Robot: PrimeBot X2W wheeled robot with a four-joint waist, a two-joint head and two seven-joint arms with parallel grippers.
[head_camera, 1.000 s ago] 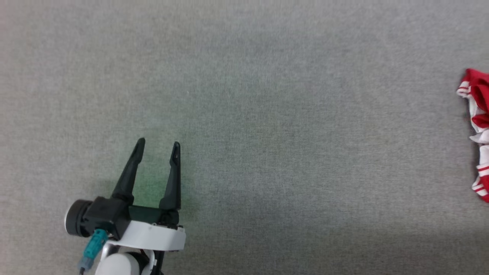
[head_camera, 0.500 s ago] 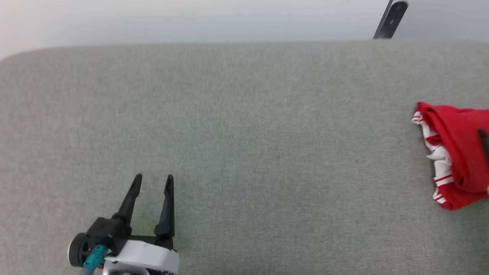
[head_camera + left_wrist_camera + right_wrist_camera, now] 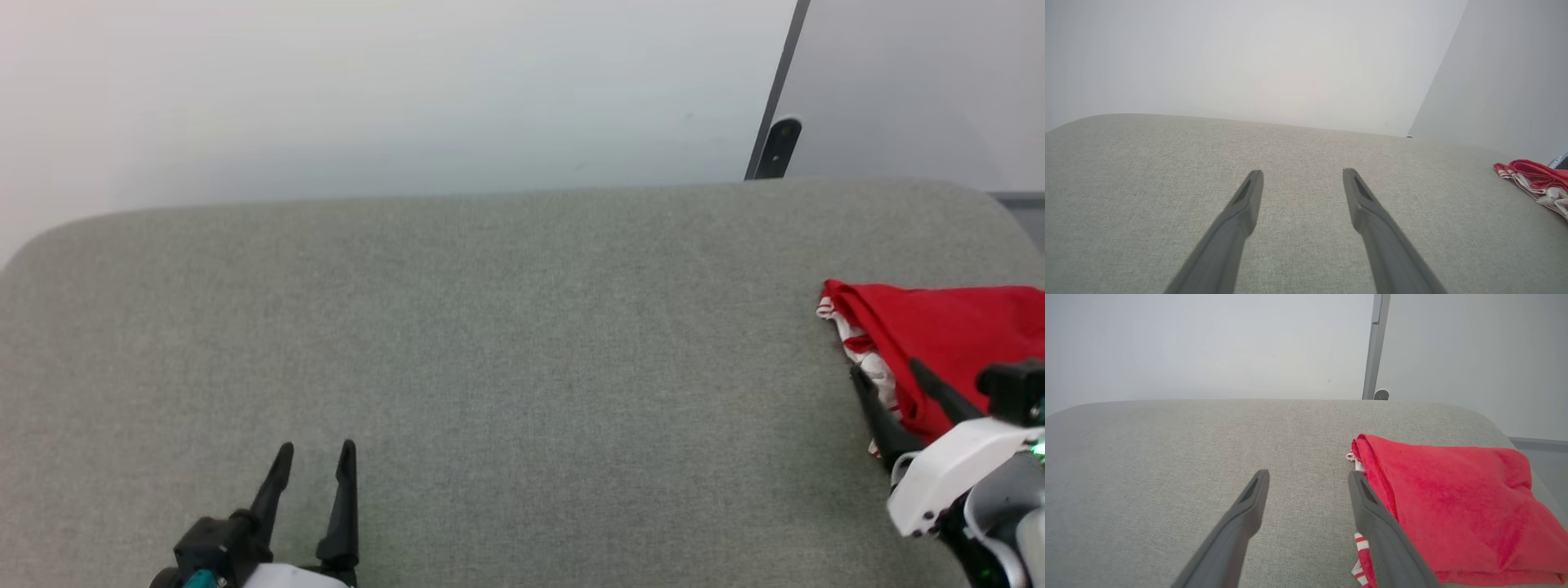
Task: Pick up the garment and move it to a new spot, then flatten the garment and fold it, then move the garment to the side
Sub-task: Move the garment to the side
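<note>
At the right end of the grey cloth-covered table (image 3: 522,327), the garment (image 3: 955,335) lies folded over into a red bundle, its white striped edge turned toward the middle; the right gripper (image 3: 884,369) sits at that edge, fingers spread wide with nothing clamped between them; in the right wrist view one finger overlaps the striped edge, though whether it touches the cloth I cannot tell; the left gripper (image 3: 317,447) is well apart over bare table at the lower left, likewise spread and holding nothing; behind the table stand a pale wall (image 3: 367,82) and a dark post (image 3: 775,147).
</note>
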